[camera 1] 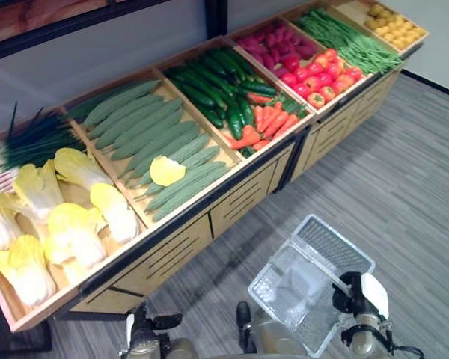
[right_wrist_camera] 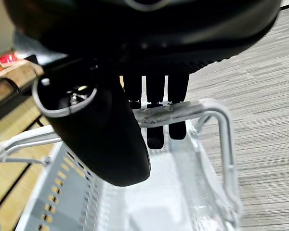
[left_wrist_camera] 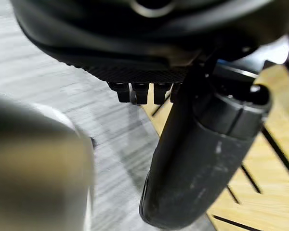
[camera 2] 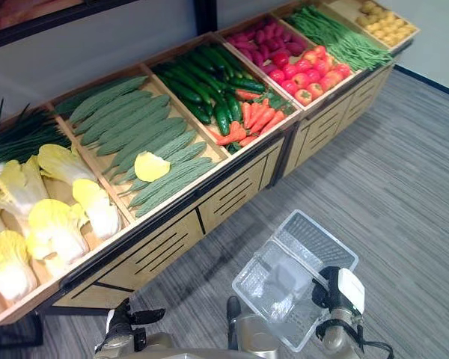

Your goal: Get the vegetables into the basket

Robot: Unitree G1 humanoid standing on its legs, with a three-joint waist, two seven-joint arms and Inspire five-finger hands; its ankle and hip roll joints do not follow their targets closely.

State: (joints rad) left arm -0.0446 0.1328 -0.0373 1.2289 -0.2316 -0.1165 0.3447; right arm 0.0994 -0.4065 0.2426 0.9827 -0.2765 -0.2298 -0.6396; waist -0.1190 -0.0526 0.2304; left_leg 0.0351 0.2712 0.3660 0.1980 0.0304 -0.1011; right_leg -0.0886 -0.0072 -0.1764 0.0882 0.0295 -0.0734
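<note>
Above the floor beside the counter (camera 1: 179, 247) | right robot hand (right_wrist_camera: 154, 120) curled round clear basket (camera 1: 307, 280) handle | vegetables (camera 1: 153, 138) lay in counter bins | left robot hand (left_wrist_camera: 192, 159) low, fingers spread, empty

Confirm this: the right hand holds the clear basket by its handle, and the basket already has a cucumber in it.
Not quite. The right hand does hold the clear basket by its handle, but the basket is empty, as the left eye view shows.
</note>
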